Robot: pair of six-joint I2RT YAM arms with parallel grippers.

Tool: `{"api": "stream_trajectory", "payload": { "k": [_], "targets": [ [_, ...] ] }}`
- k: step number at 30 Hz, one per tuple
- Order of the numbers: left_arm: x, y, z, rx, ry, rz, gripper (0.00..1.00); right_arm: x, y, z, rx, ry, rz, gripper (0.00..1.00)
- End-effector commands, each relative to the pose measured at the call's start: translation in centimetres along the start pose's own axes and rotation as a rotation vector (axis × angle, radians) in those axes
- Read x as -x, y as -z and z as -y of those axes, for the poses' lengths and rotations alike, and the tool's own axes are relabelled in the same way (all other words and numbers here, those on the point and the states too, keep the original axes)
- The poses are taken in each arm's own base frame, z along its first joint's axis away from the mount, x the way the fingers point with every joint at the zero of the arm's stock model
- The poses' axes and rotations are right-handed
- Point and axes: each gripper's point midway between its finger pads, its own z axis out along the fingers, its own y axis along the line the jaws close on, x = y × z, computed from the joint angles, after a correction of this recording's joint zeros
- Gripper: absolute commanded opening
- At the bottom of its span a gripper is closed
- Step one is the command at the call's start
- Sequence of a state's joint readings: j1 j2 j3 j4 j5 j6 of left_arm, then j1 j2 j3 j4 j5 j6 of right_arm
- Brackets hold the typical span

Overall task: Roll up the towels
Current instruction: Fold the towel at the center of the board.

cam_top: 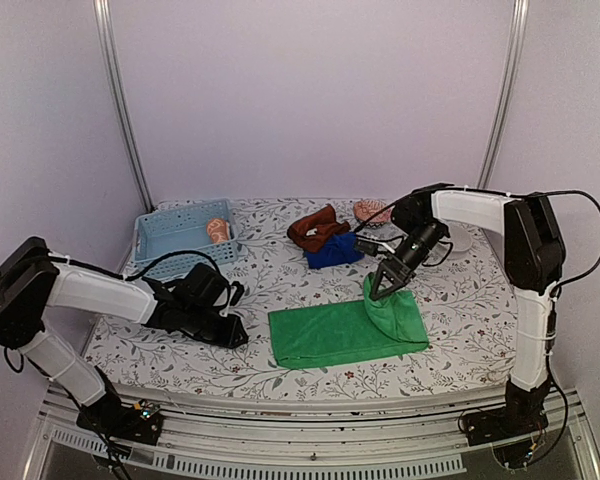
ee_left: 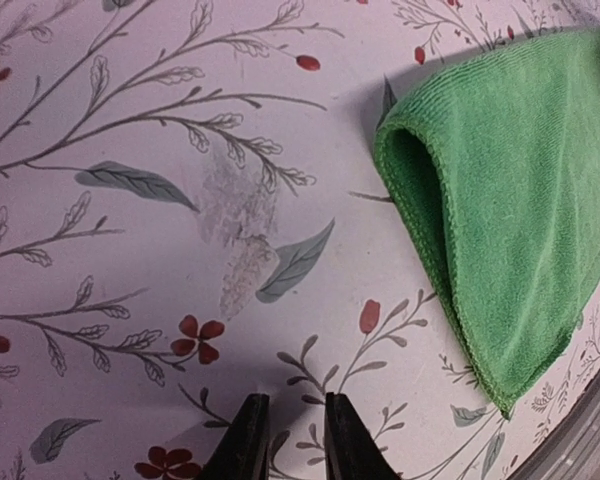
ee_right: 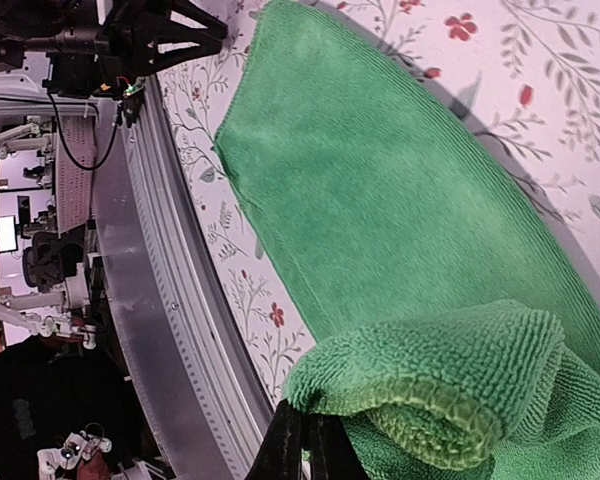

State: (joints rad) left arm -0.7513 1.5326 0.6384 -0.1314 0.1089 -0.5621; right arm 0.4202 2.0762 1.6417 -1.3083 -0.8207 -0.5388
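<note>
right tool (cam_top: pixel 383 291): seemingly clamped on green towel (cam_top: pixel 325 338), rolled end | left tool (ee_left: pixel 291 410): parted, empty, near it

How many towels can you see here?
4 for sure: a green towel at the front, a blue towel and a brown towel touching behind it, an orange towel farther back. An orange roll in the basket may be a fifth.

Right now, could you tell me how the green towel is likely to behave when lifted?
Probably floppy: the green towel bends over itself where the right gripper pinches its edge. Likely light, since that small pinch holds the fold up. Its ribbed pile should not slip easily.
</note>
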Motion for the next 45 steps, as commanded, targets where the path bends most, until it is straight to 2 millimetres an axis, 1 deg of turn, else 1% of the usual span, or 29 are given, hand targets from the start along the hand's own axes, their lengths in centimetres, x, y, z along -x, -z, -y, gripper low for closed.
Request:
{"api": "stream_trajectory", "payload": {
  "k": [1, 4, 9, 12, 15, 16, 17, 20, 25, 27, 36, 44, 45],
  "targets": [
    [-1.0, -1.0, 0.1, -0.022, 0.034, -0.047, 0.23, 2.0, -3.3, -2.4, 0.112, 0.013, -0.01, 0.03],
    [-1.2, -1.4, 0.6, -0.037, 0.038, -0.062, 0.22, 3.2, -5.0, -3.0, 0.14, 0.023, -0.022, 0.03],
    [-1.2, -1.8, 2.7, -0.104, 0.011, -0.065, 0.22, 5.5, -7.0, -4.2, 0.198, 0.049, -0.015, 0.03],
    [-1.4, -2.3, 3.7, -0.143, 0.012, -0.076, 0.22, 6.0, -8.6, -5.1, 0.245, 0.049, -0.036, 0.03],
    [-1.6, -3.0, 4.2, -0.162, 0.014, -0.096, 0.22, 6.3, -9.8, -6.6, 0.267, 0.081, -0.049, 0.03],
    [-1.6, -3.2, 4.4, -0.164, 0.013, -0.099, 0.22, 6.1, -10.9, -6.2, 0.273, 0.063, -0.069, 0.03],
    [-1.5, -3.3, 4.6, -0.166, 0.01, -0.101, 0.22, 6.1, -11.5, -6.0, 0.274, 0.058, -0.076, 0.03],
    [-1.5, -3.4, 4.8, -0.169, 0.005, -0.099, 0.21, 6.7, -12.2, -6.0, 0.265, 0.057, -0.073, 0.03],
    [-1.8, -3.5, 4.7, -0.167, 0.01, -0.102, 0.2, 8.3, -13.0, -6.0, 0.252, 0.061, -0.044, 0.03],
    [-1.9, -3.5, 4.7, -0.167, 0.013, -0.101, 0.2, 8.6, -13.3, -6.0, 0.26, 0.051, -0.043, 0.03],
    [-2.0, -3.3, 4.5, -0.176, 0.039, -0.072, 0.2, 9.5, -14.6, -7.3, 0.29, 0.07, -0.041, 0.03],
    [-2.2, -3.2, 4.4, -0.18, 0.051, -0.063, 0.2, 9.6, -15.5, -7.0, 0.285, 0.062, -0.048, 0.03],
    [-2.2, -3.1, 4.3, -0.177, 0.052, -0.059, 0.2, 9.6, -15.6, -7.0, 0.288, 0.061, -0.048, 0.05]
  ]
}}
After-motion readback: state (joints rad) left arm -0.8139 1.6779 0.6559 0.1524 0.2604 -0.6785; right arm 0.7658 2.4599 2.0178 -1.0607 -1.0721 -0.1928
